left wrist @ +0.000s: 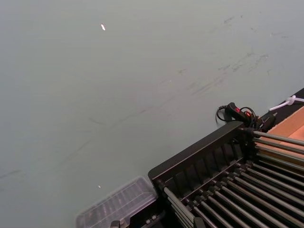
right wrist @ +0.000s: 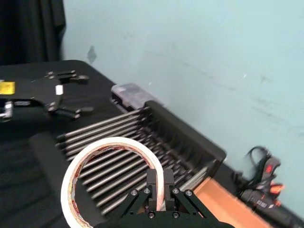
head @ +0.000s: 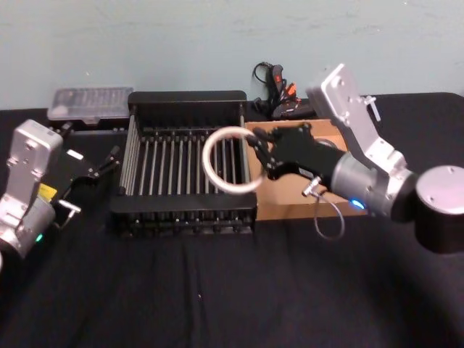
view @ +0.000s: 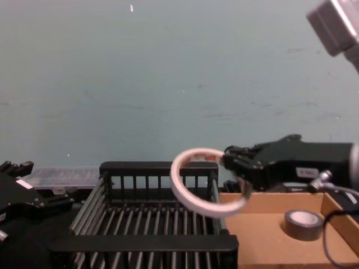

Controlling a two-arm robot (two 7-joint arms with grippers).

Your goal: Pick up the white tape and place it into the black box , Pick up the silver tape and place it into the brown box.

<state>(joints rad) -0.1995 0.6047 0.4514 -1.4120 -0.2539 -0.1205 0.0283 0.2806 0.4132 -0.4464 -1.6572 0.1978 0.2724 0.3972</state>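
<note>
The white tape (head: 205,161), a large thin ring, hangs over the right part of the black box (head: 187,98). My right gripper (head: 262,156) is shut on the ring's right edge. The right wrist view shows the pinched ring (right wrist: 71,175) above the crate's bars (right wrist: 185,130), with red print on its core. From the chest, the ring (view: 178,190) is tilted above the crate (view: 151,242). The silver tape (view: 303,224) lies flat in the brown box (view: 263,235), right of the crate. My left gripper (head: 94,170) is held open above the table left of the crate.
A clear plastic case (head: 90,104) lies behind the crate's left corner. A black tool with orange parts (head: 279,90) sits by the wall behind the brown box (head: 290,206). A cable loop (head: 330,221) hangs from my right wrist. Black cloth covers the table.
</note>
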